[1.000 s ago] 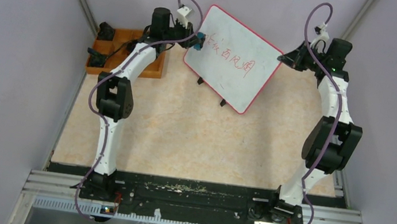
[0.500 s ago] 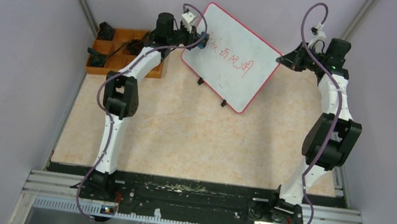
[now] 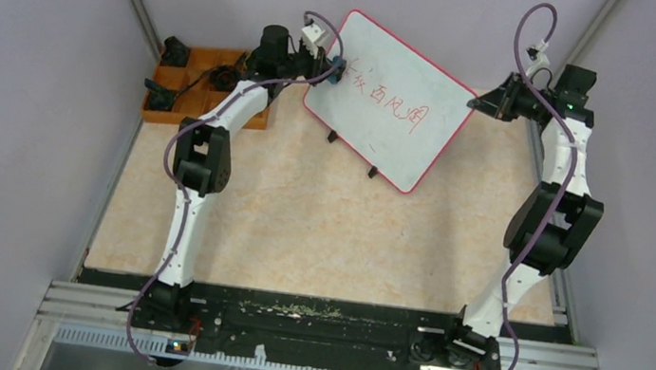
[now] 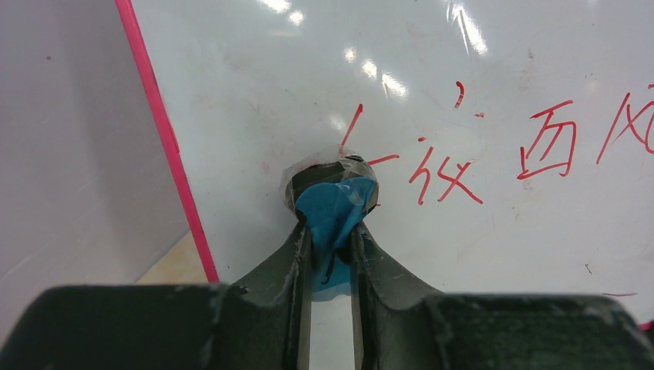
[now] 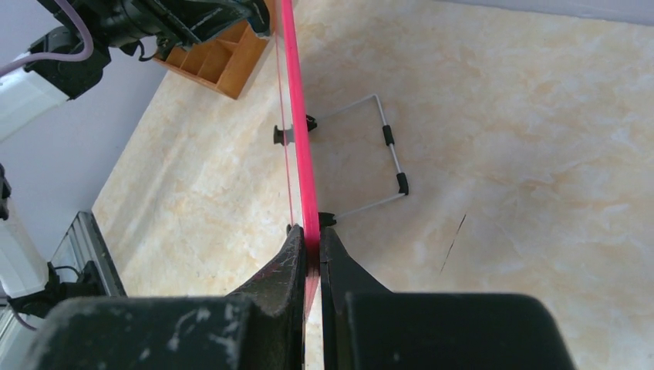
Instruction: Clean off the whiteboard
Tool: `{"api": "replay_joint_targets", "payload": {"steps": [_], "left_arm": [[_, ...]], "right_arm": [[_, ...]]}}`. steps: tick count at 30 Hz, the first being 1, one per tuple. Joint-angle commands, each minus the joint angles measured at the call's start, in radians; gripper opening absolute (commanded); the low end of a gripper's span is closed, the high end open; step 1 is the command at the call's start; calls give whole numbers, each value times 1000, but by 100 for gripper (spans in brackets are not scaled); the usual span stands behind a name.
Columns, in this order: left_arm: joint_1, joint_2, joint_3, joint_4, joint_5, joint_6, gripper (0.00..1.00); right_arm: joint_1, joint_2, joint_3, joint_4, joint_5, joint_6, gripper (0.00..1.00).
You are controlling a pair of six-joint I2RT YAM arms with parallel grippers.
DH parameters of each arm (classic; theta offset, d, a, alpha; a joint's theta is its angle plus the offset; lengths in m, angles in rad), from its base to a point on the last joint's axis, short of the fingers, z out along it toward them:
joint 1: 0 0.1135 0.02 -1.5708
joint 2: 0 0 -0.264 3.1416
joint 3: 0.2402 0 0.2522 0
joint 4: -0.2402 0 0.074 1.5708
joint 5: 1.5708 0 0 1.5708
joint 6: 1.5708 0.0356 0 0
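The whiteboard [image 3: 392, 107] stands tilted at the back of the table, white with a red-pink frame and red handwritten characters [image 3: 392, 103]. My left gripper [image 3: 332, 67] is shut on a small blue-wrapped eraser [image 4: 333, 202], pressed against the board's left part beside the first characters [image 4: 439, 173]. My right gripper [image 3: 481, 100] is shut on the board's right edge; in the right wrist view the pink frame [image 5: 297, 131] runs edge-on between the fingers [image 5: 312, 250]. The board's wire stand [image 5: 378, 154] and black feet show behind it.
An orange compartment tray [image 3: 198, 87] with dark items sits at the back left, just behind my left arm. Grey walls close in on the table's left, right and back. The beige tabletop [image 3: 318, 232] stretches in front of the board.
My left gripper moved slightly across the board with the eraser; the leftmost characters have grown fainter. My right gripper and the board's right edge shifted slightly to the right.
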Motion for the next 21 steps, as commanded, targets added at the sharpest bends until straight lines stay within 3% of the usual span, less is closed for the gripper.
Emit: {"api": "replay_joint_targets", "payload": {"steps": [1, 6, 21], "left_arm": [[-3, -65, 0, 30, 29, 4, 0], [-2, -92, -23, 36, 31, -12, 0], [-4, -55, 41, 23, -3, 8, 0]], "right_arm": [[-16, 61, 158, -96, -74, -71, 0], [-16, 122, 256, -146, -101, -70, 0], [-13, 93, 184, -121, -135, -98, 0]]}}
